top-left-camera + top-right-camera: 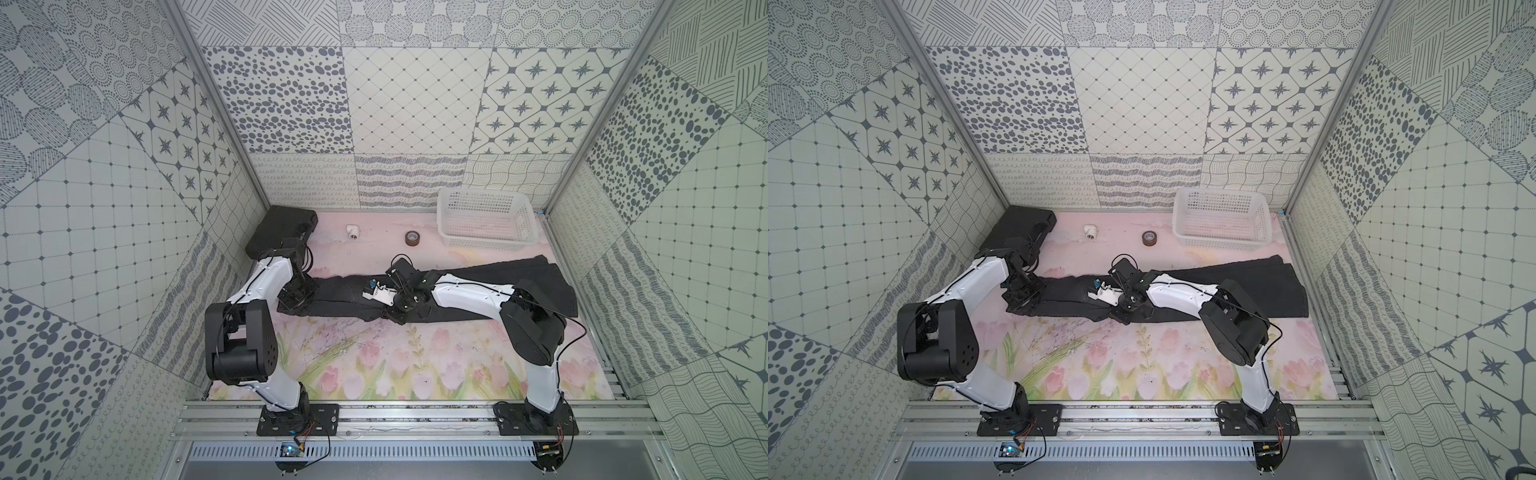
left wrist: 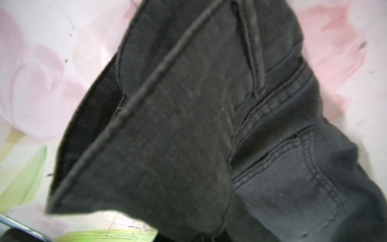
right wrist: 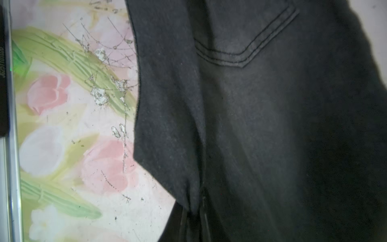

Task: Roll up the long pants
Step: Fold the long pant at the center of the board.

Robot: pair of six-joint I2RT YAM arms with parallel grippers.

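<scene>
**A:** Where are the long pants (image 1: 340,299)?

**B:** In both top views they lie stretched across the tulip-print mat (image 1: 374,365), in front of the white basket (image 1: 484,243). Both grippers are down on them.

**A:** And the jaws?

**B:** From above they're hidden. The left wrist view shows a seamed fold (image 2: 157,125) raised off the mat beside a back pocket (image 2: 293,178), and the left gripper (image 1: 293,305) is closed on that fold. The right wrist view shows cloth bunching towards the right gripper (image 1: 397,313), and its jaws are closed.
</scene>
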